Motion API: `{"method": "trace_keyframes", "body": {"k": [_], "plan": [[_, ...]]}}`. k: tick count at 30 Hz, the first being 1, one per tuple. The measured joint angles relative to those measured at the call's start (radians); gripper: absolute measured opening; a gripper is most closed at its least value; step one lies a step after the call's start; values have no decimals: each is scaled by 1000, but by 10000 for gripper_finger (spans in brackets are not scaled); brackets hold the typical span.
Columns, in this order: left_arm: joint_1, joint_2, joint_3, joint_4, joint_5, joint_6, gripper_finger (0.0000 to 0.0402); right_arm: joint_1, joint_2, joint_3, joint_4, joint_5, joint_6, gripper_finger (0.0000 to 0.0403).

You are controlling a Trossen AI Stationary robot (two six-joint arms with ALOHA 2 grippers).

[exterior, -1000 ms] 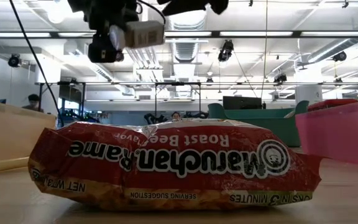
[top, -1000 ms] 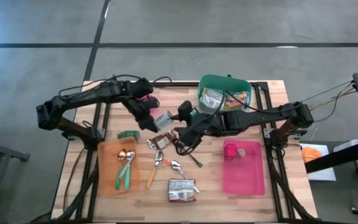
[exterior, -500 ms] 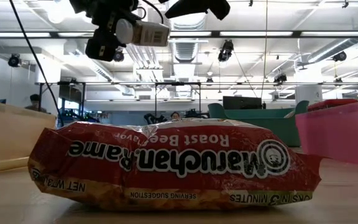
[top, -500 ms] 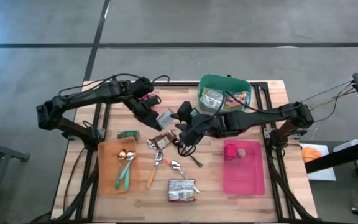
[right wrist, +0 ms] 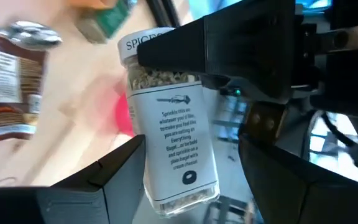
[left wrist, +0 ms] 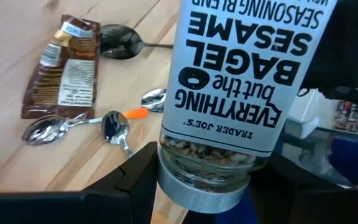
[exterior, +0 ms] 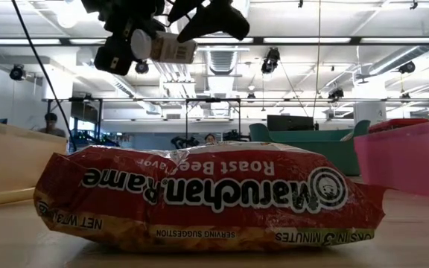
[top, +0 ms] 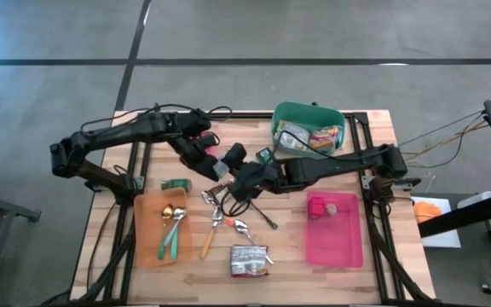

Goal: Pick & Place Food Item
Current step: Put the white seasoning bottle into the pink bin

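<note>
A glass seasoning jar with a white label (left wrist: 241, 74) hangs in the air above the middle of the table. It also shows in the low view (exterior: 166, 48) and the right wrist view (right wrist: 173, 143). My left gripper (top: 207, 162) is shut on its lid end. My right gripper (top: 232, 157) is open; its fingers (right wrist: 114, 177) stand on either side of the jar's base end, with a gap showing on one side. A red ramen pack (exterior: 207, 197) lies near the table's front edge. My left gripper pinches the jar's lid end (left wrist: 197, 171) between its two fingers (left wrist: 135, 177). The fingers come slanting down from the table's left, and the jar sticks out beyond them toward the right. The jar lies about level, lifted clear of the table.
A green bin (top: 335, 115) with food packs stands at the far side. A pink tray (top: 335, 243) is at the right and an orange tray (top: 147, 239) with spoons at the left. A brown packet (top: 220, 193), loose spoons (top: 241, 226) and a green packet (top: 175, 183) lie below the grippers.
My right gripper has gone toward the table's left, up to the jar, and its fingers now stand around the jar's base end. My left gripper has kept the jar in the air at about the same place.
</note>
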Motion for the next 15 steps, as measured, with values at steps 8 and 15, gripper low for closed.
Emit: {"method": "trace_keyframes", "body": {"k": [8,15], "plan": [[-5,0,0,-38,3,48,189,-4,100,162,-208,-49,89,252],[-3,-4,0,-76,17,119,189,0,116,203,-235,-49,94,252]]}}
